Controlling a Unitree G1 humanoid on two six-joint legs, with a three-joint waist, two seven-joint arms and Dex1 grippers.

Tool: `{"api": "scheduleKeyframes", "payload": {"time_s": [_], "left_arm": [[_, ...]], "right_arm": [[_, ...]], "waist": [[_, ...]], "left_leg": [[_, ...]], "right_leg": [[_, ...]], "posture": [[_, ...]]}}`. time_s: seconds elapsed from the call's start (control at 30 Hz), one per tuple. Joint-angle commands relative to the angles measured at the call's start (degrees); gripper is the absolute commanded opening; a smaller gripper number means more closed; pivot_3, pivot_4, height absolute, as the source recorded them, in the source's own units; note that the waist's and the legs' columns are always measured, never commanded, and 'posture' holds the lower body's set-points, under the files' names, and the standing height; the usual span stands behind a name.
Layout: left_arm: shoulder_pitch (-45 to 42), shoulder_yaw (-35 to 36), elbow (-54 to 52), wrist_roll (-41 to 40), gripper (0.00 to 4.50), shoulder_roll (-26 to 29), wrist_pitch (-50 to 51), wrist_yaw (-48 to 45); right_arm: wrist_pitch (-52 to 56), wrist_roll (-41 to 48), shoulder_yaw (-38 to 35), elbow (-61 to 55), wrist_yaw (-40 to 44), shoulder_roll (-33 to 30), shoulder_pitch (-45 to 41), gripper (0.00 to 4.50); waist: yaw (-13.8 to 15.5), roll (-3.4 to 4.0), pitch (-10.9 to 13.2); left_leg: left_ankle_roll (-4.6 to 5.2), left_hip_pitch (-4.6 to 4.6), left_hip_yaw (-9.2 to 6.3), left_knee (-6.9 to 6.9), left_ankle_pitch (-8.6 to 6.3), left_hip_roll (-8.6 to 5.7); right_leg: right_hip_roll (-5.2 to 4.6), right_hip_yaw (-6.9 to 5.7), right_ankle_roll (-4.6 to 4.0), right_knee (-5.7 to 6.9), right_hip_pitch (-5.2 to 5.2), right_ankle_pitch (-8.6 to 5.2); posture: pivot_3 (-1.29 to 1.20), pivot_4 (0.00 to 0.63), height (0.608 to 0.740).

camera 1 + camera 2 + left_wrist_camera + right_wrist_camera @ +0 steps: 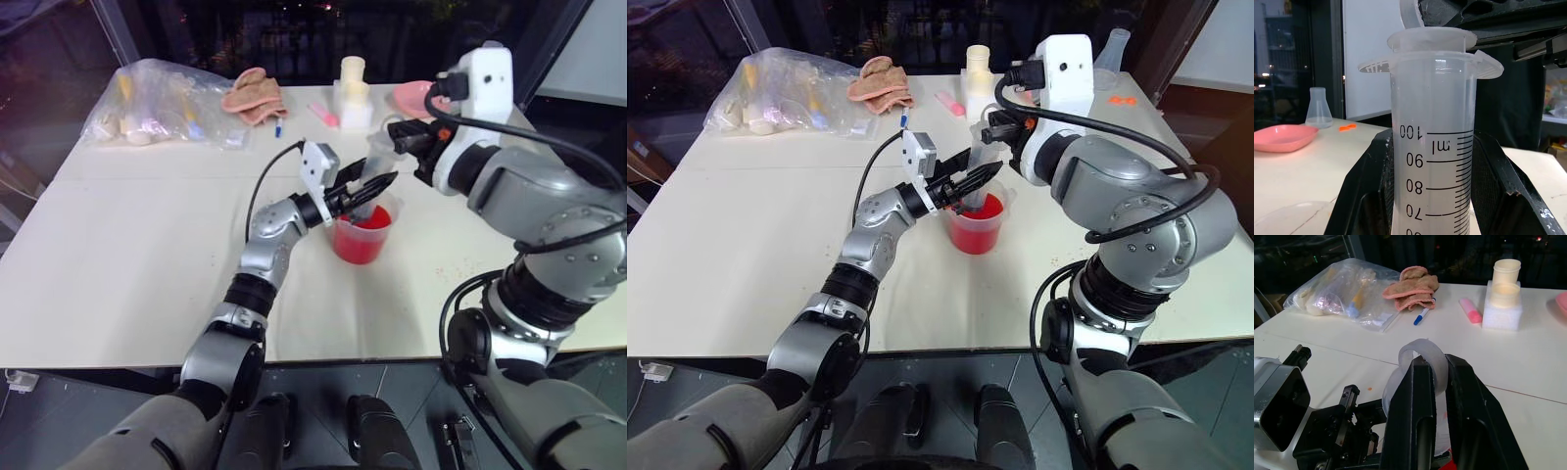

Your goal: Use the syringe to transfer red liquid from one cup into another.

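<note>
Lab bench, flask [1318,107], graduated syringe [1432,161], red beaker [361,233]

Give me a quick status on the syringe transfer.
Left end effector shut on syringe barrel, tip down in the red beaker. Right end effector shut on plunger ring. Nothing in the way.

The left arm reaches forward from the lower left, bent at the elbow, with the forearm rising toward the middle of the scene. Its left hand [377,186] points to the right and a little upward, and its two black fingers [1369,196] are closed on the barrel of the syringe [1437,147], one finger on each side. The right arm comes in from the right, strongly bent, with the wrist turned inward. Its right hand [1435,382] points to the left, nearly level, and its fingers [1413,401] are clamped on the top ring of the plunger [1422,352].
</note>
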Motion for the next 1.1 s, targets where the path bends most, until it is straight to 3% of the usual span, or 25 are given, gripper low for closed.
{"api": "scheduleKeyframes", "payload": {"time_s": [0.03,1.1], "left_arm": [[-0.13,-1.31,-1.88,-0.24,1.5,-0.92,-0.26,-1.79],[-0.19,-1.17,1.04,0.36,1.5,-0.79,-1.42,-1.16]], "right_arm": [[-0.99,-1.24,-2.28,-1.49,0.58,-0.61,-4.12,0.05],[-1.15,-3.09,-1.97,-1.26,4.02,-2.74,-6.23,0.05]], "waist": [[-0.01,0.0,0.0],[0.01,0.0,0.0]], "left_leg": [[0.0,0.0,0.0,0.0,0.0,0.0],[0.0,0.0,-0.01,-0.03,0.0,0.0]], "right_leg": [[0.0,0.0,0.0,0.0,0.0,0.0],[-0.02,0.0,0.0,-0.02,0.0,0.0]], "posture": [[0.0,0.15,0.74],[0.0,0.15,0.74]]}}
